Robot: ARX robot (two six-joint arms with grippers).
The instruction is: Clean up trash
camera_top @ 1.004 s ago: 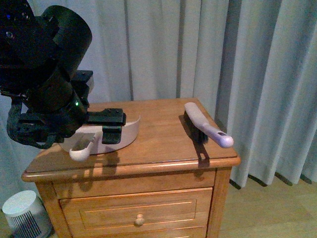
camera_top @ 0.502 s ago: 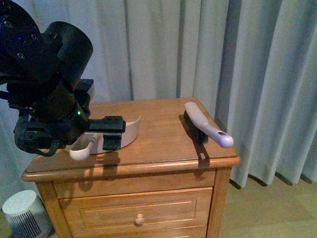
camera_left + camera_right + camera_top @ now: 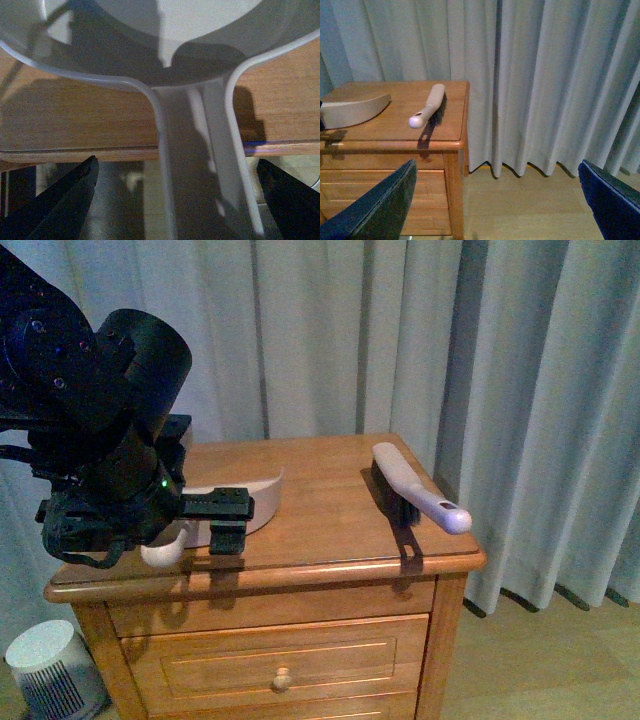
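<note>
No trash shows in any view. A white dustpan (image 3: pixel 263 501) lies on the left of the wooden nightstand (image 3: pixel 330 530), its handle (image 3: pixel 160 553) pointing over the front edge. My left gripper (image 3: pixel 226 519) hovers open over the dustpan's near side. In the left wrist view the handle (image 3: pixel 200 170) runs between the open left gripper's (image 3: pixel 177 200) fingers, touching neither. A white-handled brush (image 3: pixel 415 490) lies at the nightstand's right edge. My right gripper (image 3: pixel 497 200) hangs open over the floor, to the right of the nightstand (image 3: pixel 395 135); brush (image 3: pixel 426 108) and dustpan (image 3: pixel 355 111) show from there.
Grey curtains (image 3: pixel 450 350) hang behind and to the right of the nightstand. A small white fan-like appliance (image 3: pixel 45 665) stands on the floor at the lower left. Drawers (image 3: pixel 280 660) face front. Wooden floor (image 3: pixel 530 205) lies to the right.
My left arm has lowered toward the dustpan, its gripper coming down over the handle. Dustpan and brush have not moved.
</note>
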